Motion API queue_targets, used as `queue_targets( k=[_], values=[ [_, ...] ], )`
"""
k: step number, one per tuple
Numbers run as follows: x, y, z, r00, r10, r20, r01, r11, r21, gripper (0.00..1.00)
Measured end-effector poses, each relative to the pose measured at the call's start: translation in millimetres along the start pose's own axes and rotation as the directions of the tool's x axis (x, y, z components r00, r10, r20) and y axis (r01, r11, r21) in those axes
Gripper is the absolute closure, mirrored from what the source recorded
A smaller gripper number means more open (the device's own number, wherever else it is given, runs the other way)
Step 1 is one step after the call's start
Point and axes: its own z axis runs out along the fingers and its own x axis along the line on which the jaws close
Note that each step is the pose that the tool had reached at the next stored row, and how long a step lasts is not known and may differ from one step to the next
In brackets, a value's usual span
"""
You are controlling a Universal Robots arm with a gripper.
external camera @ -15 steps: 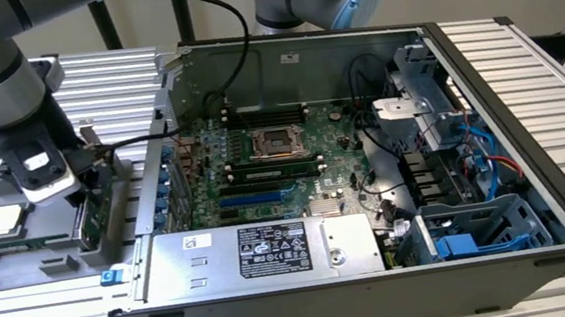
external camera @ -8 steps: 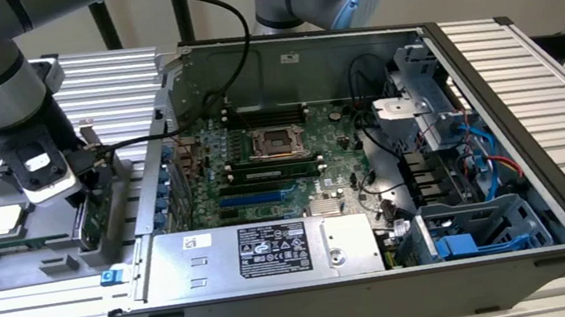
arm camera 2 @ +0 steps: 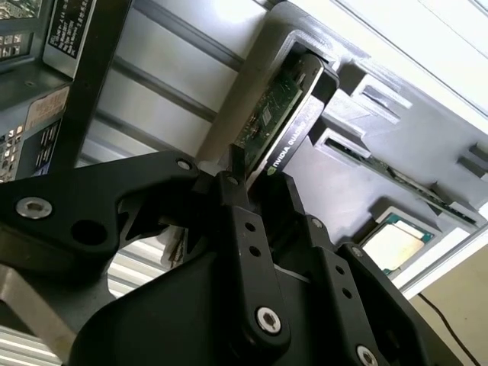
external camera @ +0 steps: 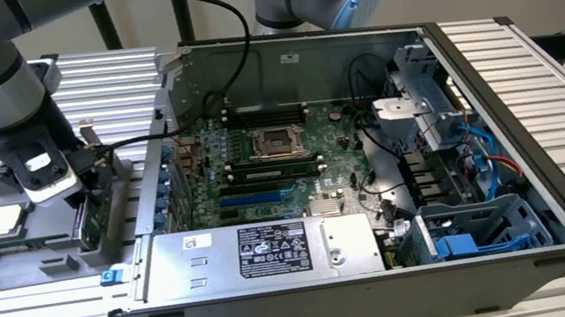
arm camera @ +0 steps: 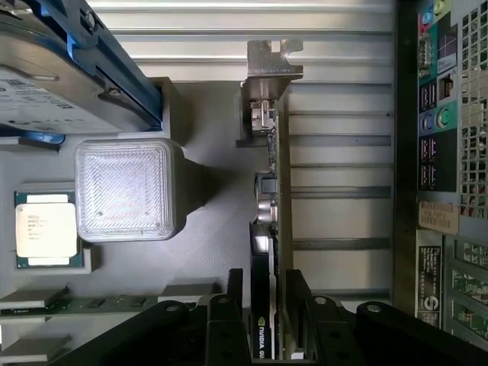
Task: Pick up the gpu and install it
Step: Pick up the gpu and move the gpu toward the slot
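The gpu (arm camera: 279,191) stands on edge in a slot of the grey holder tray (arm camera: 206,252), its silver end bracket (arm camera: 271,65) at the far end and its black cooler on one face. In both wrist views my gripper (arm camera: 265,280) is open around the gpu, one black finger (arm camera: 235,293) on the cooler side and the other on the green board side. The second wrist view has the same card (arm camera 2: 284,107) running up from the gripper (arm camera 2: 258,180). In the exterior view, the gripper (external camera: 55,195) hangs low over the tray (external camera: 13,274), left of the open computer case (external camera: 493,98).
The tray also carries a processor chip (arm camera: 46,229), a silver hard drive with blue rails (arm camera: 61,84) and a frosted white block (arm camera: 126,191). The case's rear wall (arm camera: 442,152) runs close beside the card. Inside the case lie the motherboard (external camera: 273,168) and power supply (external camera: 262,251).
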Motion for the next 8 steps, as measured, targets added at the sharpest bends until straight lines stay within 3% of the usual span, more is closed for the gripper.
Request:
queue_targets(
  k=[8],
  values=[
    [0.5, 0.0, 0.0, 1.0000, -0.006, -0.0004, 0.006, 1.0000, -0.0001, 0.00]
  ],
)
